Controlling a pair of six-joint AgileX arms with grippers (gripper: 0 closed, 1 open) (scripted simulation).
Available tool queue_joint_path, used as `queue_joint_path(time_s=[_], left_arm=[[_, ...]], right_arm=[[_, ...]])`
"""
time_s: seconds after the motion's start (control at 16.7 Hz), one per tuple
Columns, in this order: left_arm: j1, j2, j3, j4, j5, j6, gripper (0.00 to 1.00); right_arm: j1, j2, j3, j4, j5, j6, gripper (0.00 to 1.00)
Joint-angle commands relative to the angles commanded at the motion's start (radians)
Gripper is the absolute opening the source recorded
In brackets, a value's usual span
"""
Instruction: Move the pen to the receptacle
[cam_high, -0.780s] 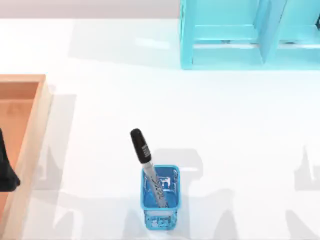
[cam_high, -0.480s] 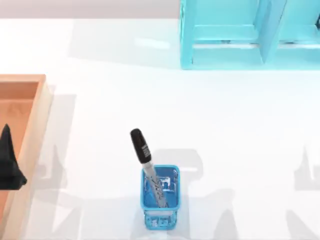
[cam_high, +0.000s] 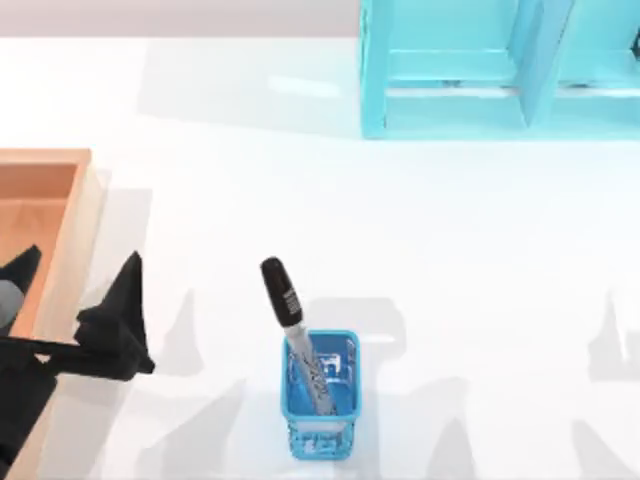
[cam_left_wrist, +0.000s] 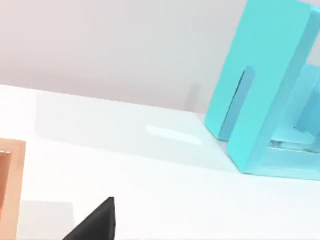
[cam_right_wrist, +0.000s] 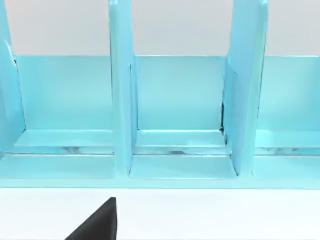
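1. As it stands, the pen (cam_high: 288, 322) leans cap-up in the blue cup (cam_high: 320, 394), well right of my left pincer (cam_high: 75, 285), whose fingers are spread wide over the tray's (cam_high: 70, 240) right rim.
2. Handling, judged: light, rigid, smooth barrel, likely slippery.
3. Hold: black cap (cam_high: 275, 279), crosswise.
4. Right arm: parked facing the turquoise shelf (cam_right_wrist: 175, 115); pincer state, cannot tell.
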Motion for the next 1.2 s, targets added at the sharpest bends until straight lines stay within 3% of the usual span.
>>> queue_joint_path(time_s=[0.3,0.66,1.02,1.08,1.2], left_arm=[[-0.272,0.412,-0.037,0.434,-0.06,-0.18,1.0],[-0.512,0.801,-0.103,0.756,-0.096,-0.317,1.0],[-0.563,0.869,-0.12,0.819,-0.104,-0.343,1.0],[-0.539,0.911,0.006,0.815,-0.103,-0.342,1.0],[-0.541,0.922,0.002,0.809,-0.099,-0.341,1.0]], right_arm=[[0.0,0.0,0.0,0.0,0.0,0.0,1.0],[0.0,0.0,0.0,0.0,0.0,0.0,1.0],[0.0,0.0,0.0,0.0,0.0,0.0,1.0],[0.0,0.0,0.0,0.0,0.0,0.0,1.0],[0.0,0.0,0.0,0.0,0.0,0.0,1.0]])
